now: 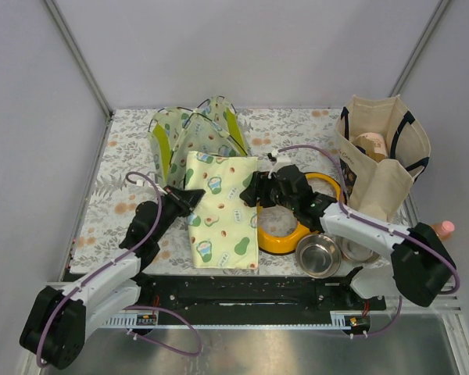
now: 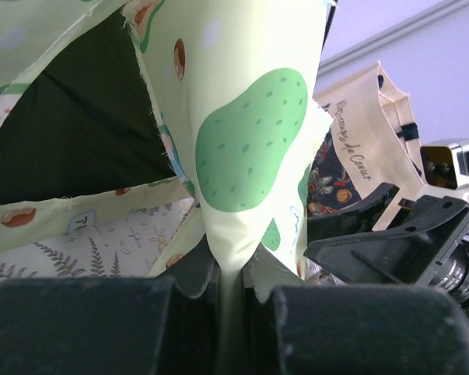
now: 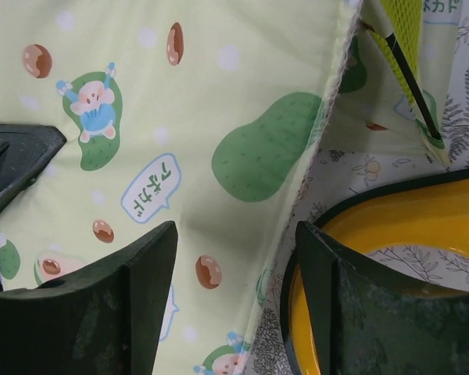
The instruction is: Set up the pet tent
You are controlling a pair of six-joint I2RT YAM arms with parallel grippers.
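Now your left gripper [image 2: 233, 291] clamps the mat [image 1: 223, 209] — your right gripper [image 3: 236, 237], released, straddles its other side; close it, then lift toward the far-edge pet tent [image 1: 189, 133].

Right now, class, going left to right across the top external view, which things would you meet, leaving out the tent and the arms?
In order: flat rectangular avocado-print fabric mat → round orange plastic feeder ring → shiny round steel bowl → beige canvas tote bag with black handles.

A speech bubble [image 3: 151, 187] on the avocado-print mat [image 3: 219, 78] reads アボカド; the tote bag [image 2: 367, 133] bears script ending "de Coeur".
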